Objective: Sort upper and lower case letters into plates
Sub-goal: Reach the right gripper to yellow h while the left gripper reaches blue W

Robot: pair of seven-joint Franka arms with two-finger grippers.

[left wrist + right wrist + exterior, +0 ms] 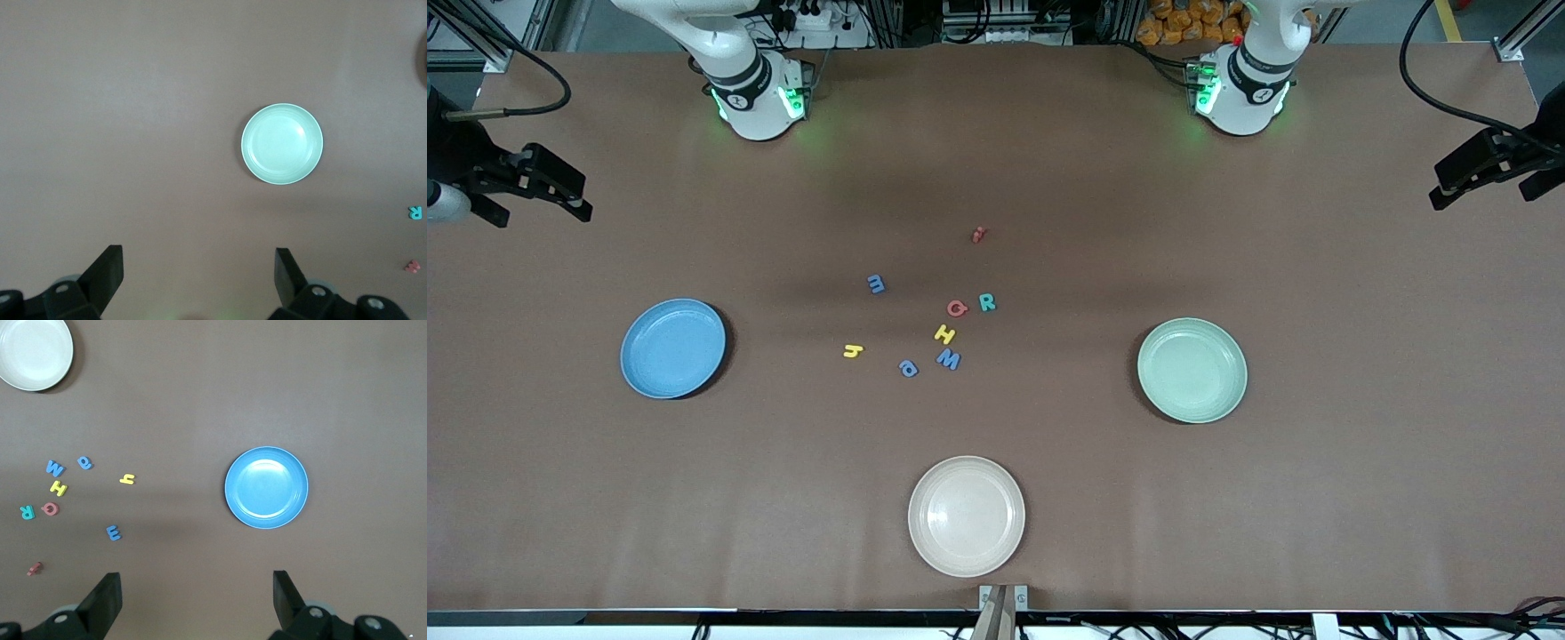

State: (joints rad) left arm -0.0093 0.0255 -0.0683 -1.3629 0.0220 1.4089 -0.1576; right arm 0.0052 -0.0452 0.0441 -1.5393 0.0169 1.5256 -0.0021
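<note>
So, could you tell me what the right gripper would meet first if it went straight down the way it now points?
Probably bare table: the open right gripper points down at brown surface short of the blue plate. Depth is unclear.

You were working in a robotics lab, not a home or shop. Two white arm bases (751,93) with green status lights were bolted at one edge of a wide table (1316,498) covered in plain brown paper. Black cables (1432,80) trailed across its corners, aluminium framing (1507,40) and power strips (809,18) stood along the edge by the bases, and black open grippers hung at both ends.
</note>
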